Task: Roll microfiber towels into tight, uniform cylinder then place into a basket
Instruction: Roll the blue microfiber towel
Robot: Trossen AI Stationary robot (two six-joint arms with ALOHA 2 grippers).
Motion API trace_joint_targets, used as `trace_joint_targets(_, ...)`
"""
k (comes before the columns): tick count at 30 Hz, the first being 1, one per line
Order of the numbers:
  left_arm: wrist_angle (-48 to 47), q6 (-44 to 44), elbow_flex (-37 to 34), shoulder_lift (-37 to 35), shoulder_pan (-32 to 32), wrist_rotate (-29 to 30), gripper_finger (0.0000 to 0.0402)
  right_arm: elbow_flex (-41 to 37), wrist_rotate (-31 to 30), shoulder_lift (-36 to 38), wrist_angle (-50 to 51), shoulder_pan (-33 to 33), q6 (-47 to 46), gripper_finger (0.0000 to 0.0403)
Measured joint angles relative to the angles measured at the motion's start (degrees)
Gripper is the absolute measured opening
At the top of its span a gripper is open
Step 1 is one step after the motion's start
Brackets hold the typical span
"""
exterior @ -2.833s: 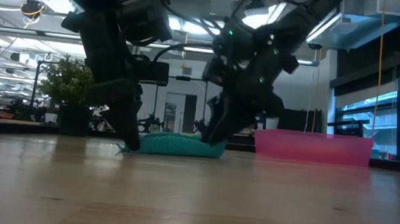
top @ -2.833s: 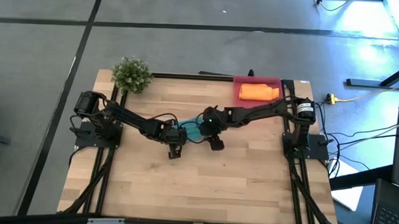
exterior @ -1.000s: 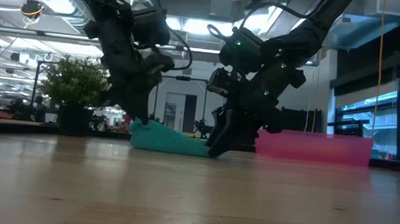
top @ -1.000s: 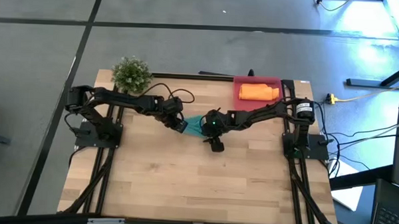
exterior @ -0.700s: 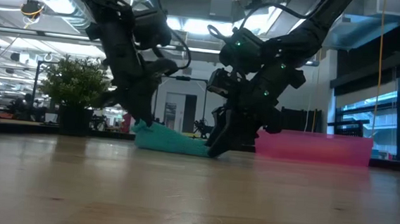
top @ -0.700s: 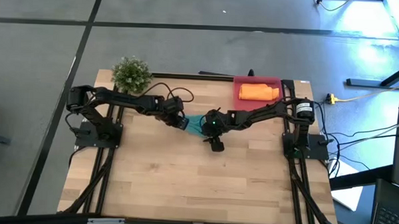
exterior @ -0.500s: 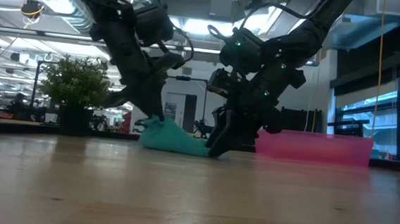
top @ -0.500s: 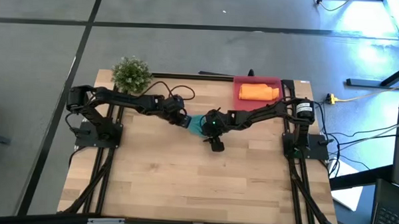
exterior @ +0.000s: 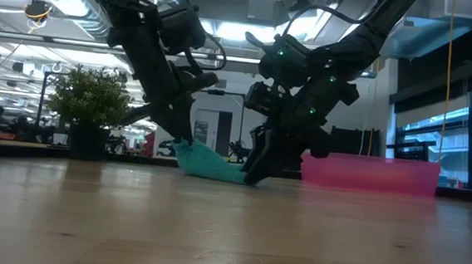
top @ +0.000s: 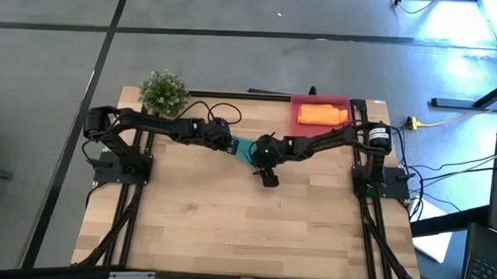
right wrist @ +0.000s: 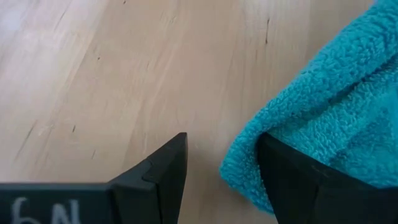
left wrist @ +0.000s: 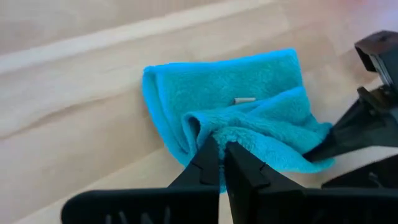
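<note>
The teal microfiber towel (top: 246, 150) lies bunched and folded on the table's middle, its lower layers on the wood (left wrist: 249, 93). My left gripper (top: 232, 147) is shut on its left end. My right gripper (top: 267, 175) stands open at the towel's right end (exterior: 237, 175), with a towel corner (right wrist: 245, 177) poking between its fingers. The orange towel (top: 321, 115) lies rolled in the pinkish basket (top: 320, 100) at the far right. My left gripper pinches a raised fold (left wrist: 214, 132) at the towel's left end between its two fingers, slanting down from the table's left. That end is lifted (exterior: 186, 148); the rest slopes down to the table. My right gripper touches the towel's right end (right wrist: 292, 134) with one finger (right wrist: 292, 180). The other finger (right wrist: 163, 169) stands over bare wood.
A small green plant (top: 164, 92) stands at the far left corner. The basket's wall (exterior: 370, 173) rises just right of my right gripper. Bare wood (top: 245, 230) fills the near half of the table.
My left gripper has gone toward the table's far side, and turned, carrying the towel's left end with it. That end has been lifted and pushed over the rest, so the towel is shorter and more bunched. Its right end has stayed put.
</note>
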State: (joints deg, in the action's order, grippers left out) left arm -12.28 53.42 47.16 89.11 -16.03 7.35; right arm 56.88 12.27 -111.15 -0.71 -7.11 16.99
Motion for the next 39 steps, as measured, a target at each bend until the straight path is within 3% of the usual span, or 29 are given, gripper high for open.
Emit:
trace_joint_targets(25,21.91,0.43,-0.01,12.74,-1.01,6.11,0.0,-0.02,1.11,0.0,0.17,0.04,-0.02,0.0188)
trace_joint_targets(33,22.26,0.03,0.02,13.64,-1.01,9.45,0.0,-0.02,0.97,0.0,0.08,0.04,-0.02,0.0188)
trace_joint_targets(39,22.81,0.14,0.17,16.24,-1.09,9.35,0.0,0.34,-5.21,0.96,0.3,0.26,-3.09,0.0188)
